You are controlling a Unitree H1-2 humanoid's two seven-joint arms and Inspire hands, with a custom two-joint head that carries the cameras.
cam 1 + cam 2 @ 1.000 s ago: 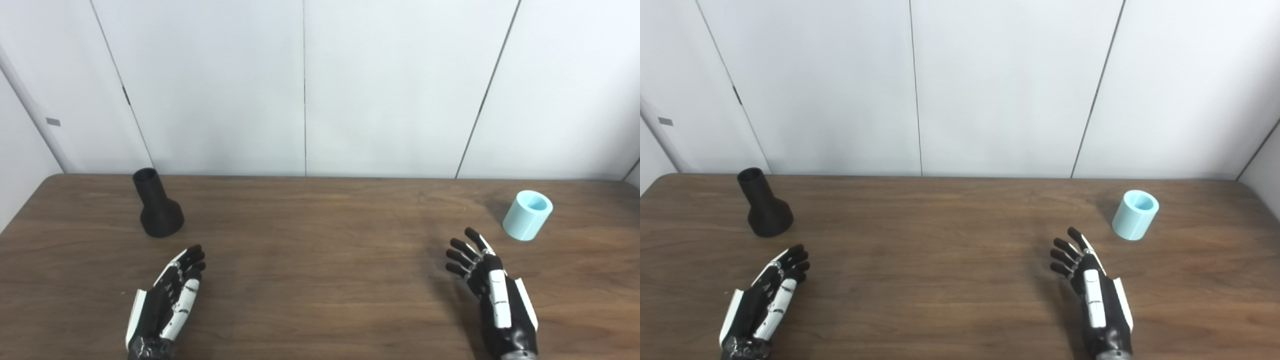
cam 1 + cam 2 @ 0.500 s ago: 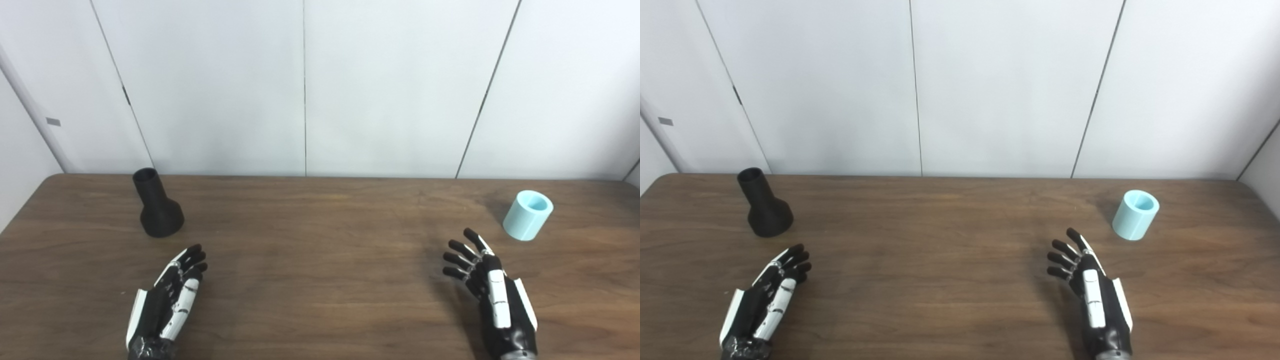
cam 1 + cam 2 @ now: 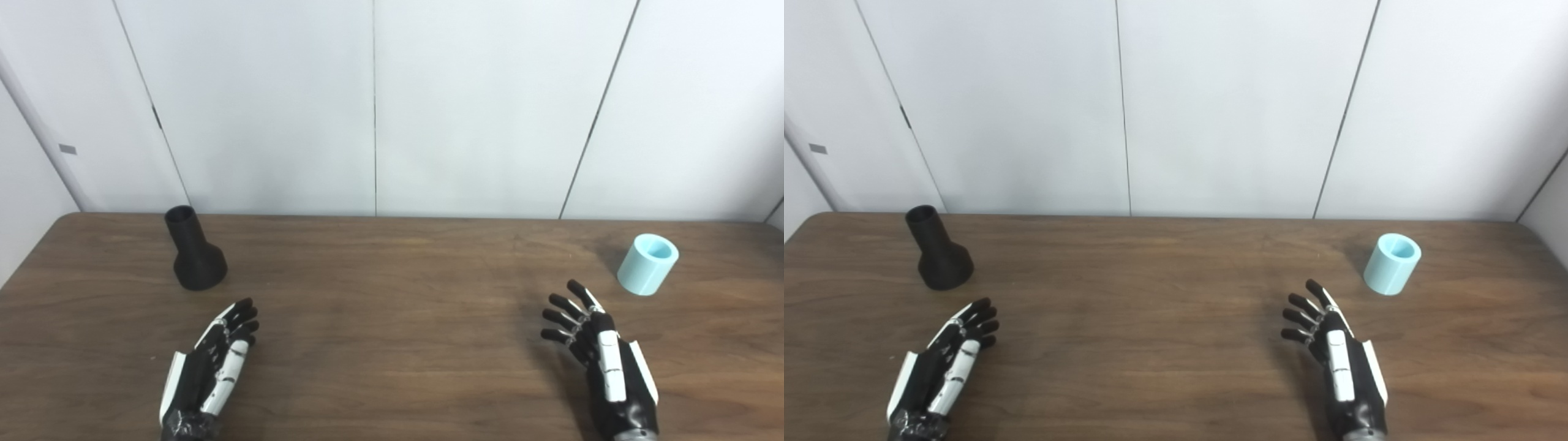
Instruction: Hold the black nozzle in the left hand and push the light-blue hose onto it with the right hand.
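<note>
Both upright: nozzle (image 3: 195, 257) (neck up), hose (image 3: 647, 264) mouth up.

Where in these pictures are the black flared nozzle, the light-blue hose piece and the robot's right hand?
black flared nozzle (image 3: 197, 269): left eye view, on its wide base.
light-blue hose piece (image 3: 643, 275): left eye view, standing on its end.
right hand (image 3: 1344, 361): right eye view, on its back.

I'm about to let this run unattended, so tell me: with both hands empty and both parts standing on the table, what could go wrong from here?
The black nozzle stands upright on its wide end; if the open left hand bumps its narrow top, it may tip over.

The light-blue hose is a short piece near the table's right edge. A clumsy reach by the open right hand could knock it over and set it rolling.
</note>
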